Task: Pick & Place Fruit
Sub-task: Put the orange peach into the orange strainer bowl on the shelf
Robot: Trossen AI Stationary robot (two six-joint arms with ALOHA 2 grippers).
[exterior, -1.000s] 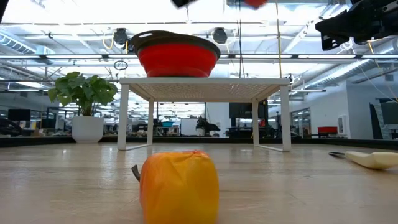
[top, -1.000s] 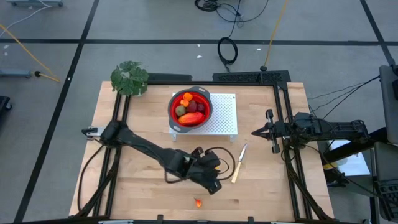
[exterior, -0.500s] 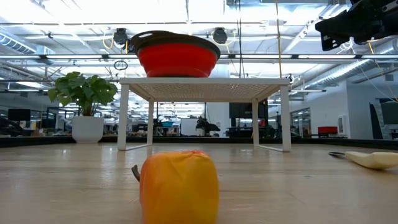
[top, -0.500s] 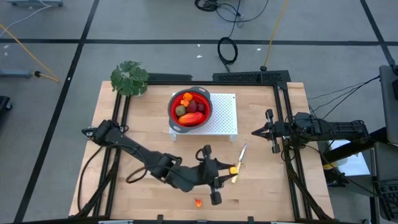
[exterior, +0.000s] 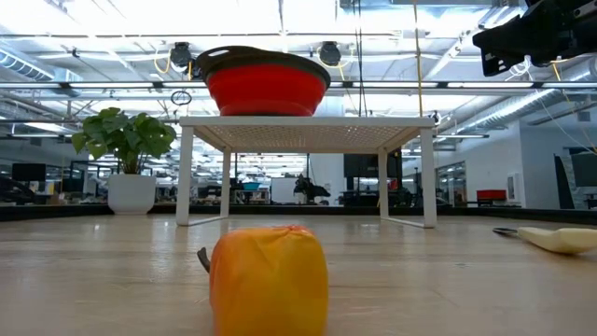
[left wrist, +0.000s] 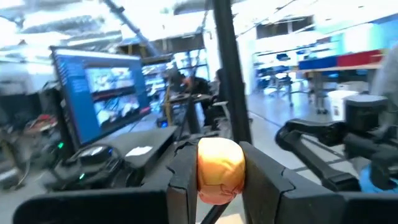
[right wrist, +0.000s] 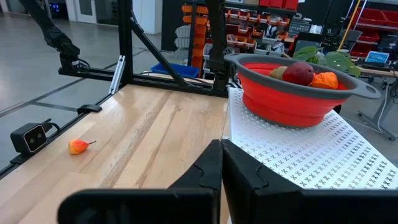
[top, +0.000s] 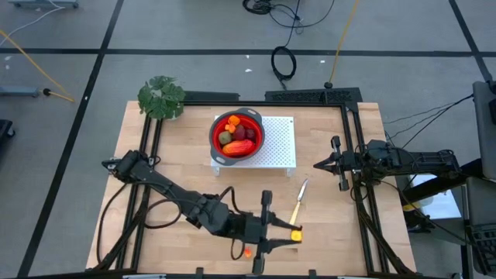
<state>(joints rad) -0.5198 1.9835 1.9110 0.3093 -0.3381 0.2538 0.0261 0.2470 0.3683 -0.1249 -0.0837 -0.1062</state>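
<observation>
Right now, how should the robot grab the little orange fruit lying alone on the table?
Probably from straight above, fingers closing across the plump middle of the orange fruit. It sits low on the table, and its thin stalk pokes sideways, too slim to pinch.

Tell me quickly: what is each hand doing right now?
Left hand: closed on a small orange fruit.
Right hand: closed, holding nothing, beside the white rack.

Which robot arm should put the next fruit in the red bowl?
Probably the left. Its gripper already squeezes a small orange fruit between its fingers. The right gripper waits, shut and holding nothing, beside the bowl.
</observation>
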